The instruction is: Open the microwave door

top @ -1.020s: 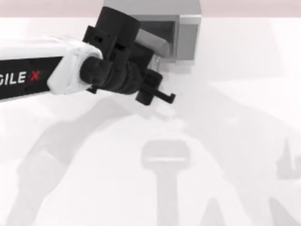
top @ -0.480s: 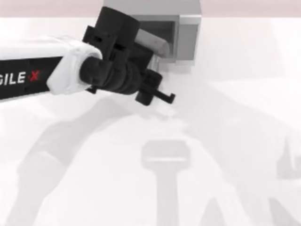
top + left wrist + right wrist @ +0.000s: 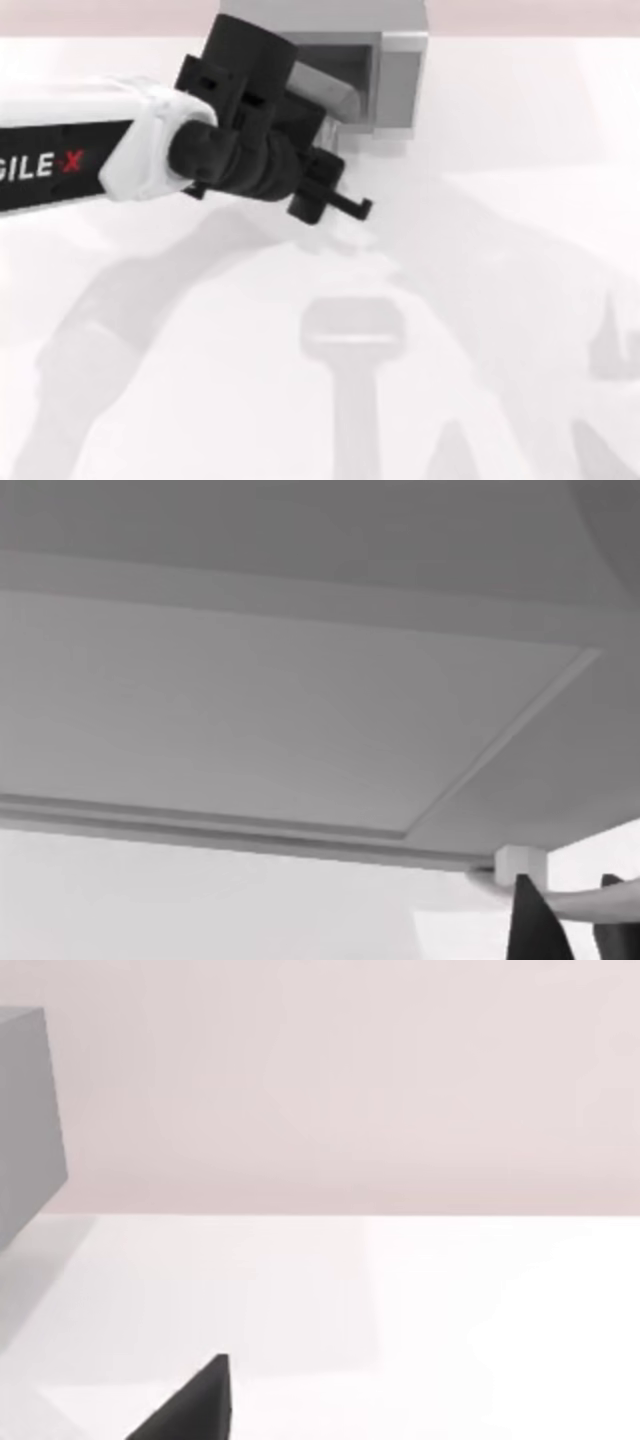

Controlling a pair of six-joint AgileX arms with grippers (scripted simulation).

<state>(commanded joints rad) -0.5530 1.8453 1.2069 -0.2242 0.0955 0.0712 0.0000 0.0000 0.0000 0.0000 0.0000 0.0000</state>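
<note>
The grey microwave (image 3: 400, 25) stands at the back centre of the table. Its door (image 3: 335, 95) is swung partly out, most of it hidden behind my left arm. In the left wrist view the door (image 3: 280, 700) fills the picture, framed panel and window seen from close by. The pale bar handle (image 3: 585, 902) runs between the two dark fingers of my left gripper (image 3: 566, 900), which is shut on it. From above, my left gripper (image 3: 345, 203) sits just in front of the door's free edge. My right gripper shows only one dark fingertip (image 3: 200, 1400), far from the microwave.
The narrow control panel (image 3: 397, 85) faces forward at the microwave's right side. The microwave's side (image 3: 25, 1120) appears as a grey box in the right wrist view, on the white table (image 3: 480, 300). A pink wall (image 3: 350, 1080) runs behind.
My left arm has not visibly moved. The door and the hold on the handle look the same.
</note>
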